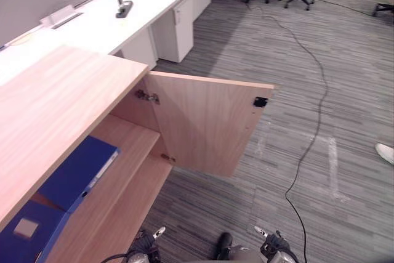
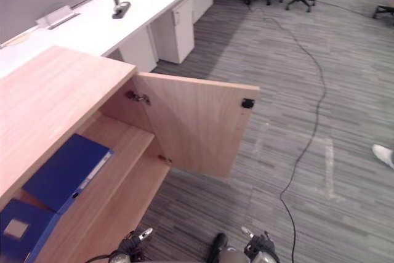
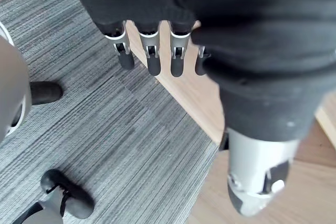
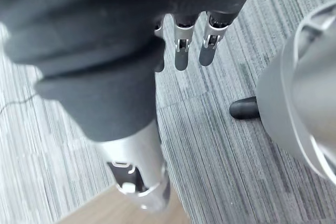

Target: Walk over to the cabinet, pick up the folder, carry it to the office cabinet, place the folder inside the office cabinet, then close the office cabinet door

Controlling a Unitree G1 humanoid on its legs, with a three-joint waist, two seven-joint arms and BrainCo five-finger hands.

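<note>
The blue folder lies flat on the upper shelf inside the cabinet, just under its top board. A blue box with a pale label sits beside it, nearer the robot. The cabinet door stands wide open over the carpet. Low in front of the cabinet, the left hand and the right hand hang empty, fingers straight and relaxed. A white desk runs beyond the cabinet.

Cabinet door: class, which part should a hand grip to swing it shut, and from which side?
Probably the cabinet door's free vertical edge by the black catch, farthest from the hinge; approach from the open carpet side, since it stands swung wide.
</note>
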